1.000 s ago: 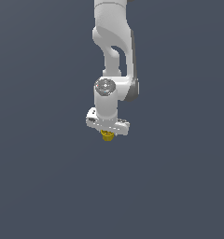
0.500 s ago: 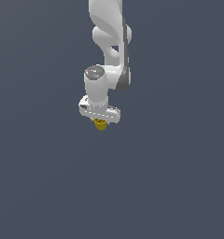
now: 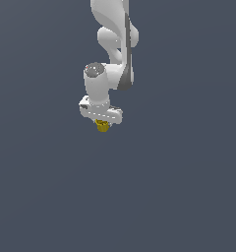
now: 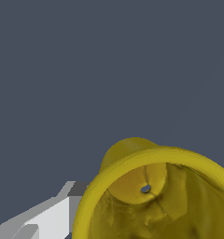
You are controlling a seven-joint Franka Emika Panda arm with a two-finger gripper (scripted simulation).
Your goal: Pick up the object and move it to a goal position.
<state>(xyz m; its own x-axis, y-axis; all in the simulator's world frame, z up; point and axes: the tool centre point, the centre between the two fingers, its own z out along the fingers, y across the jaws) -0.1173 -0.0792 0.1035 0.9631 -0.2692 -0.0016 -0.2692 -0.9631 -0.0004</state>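
Note:
The object [image 3: 103, 126] is a small yellow cup-like cylinder that pokes out just below the white hand of the arm in the exterior view. My gripper [image 3: 103, 123] is shut on it, and the hand covers most of the fingers. In the wrist view the object [image 4: 156, 196] fills the lower right of the frame close up, showing its hollow inside and thick rim. One white and grey finger [image 4: 48, 217] shows beside the rim. The object hangs in the air with nothing under it.
Plain dark grey background surrounds the arm [image 3: 112, 44] in both views. No table, other objects or goal marker show.
The arm has carried the object up and toward the exterior view's left. The wrist has turned a little, and the grip stays the same.

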